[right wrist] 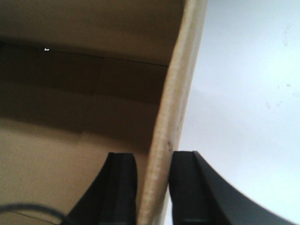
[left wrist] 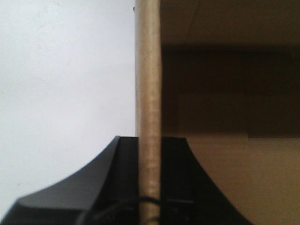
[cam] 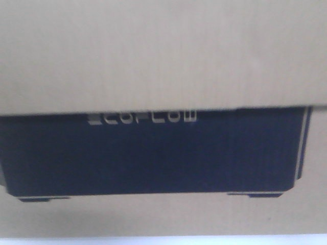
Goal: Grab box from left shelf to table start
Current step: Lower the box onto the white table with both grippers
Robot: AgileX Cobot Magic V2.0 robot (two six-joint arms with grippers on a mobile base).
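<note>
- Left gripper [left wrist: 150, 178]: I had its two black fingers clamped on the edge of the cardboard box's [cam: 163, 56] wall, one finger inside, one outside.
- Right gripper [right wrist: 153, 183]: its fingers straddled the opposite wall edge; the wall touched the outer finger, but a slim gap showed at the inner one, so I judged this hold looser.
- Box: it filled the front view, close to the camera; a pale surface, likely the table [left wrist: 61, 79], showed beside it in both wrist views.
- Handling, as I judged it: keep both arms level and matched in speed, since thin wall edges could bend or slip.
- Lettering: pale "ECOFLOW" [cam: 142, 118] on the black print, blurred but readable.
</note>
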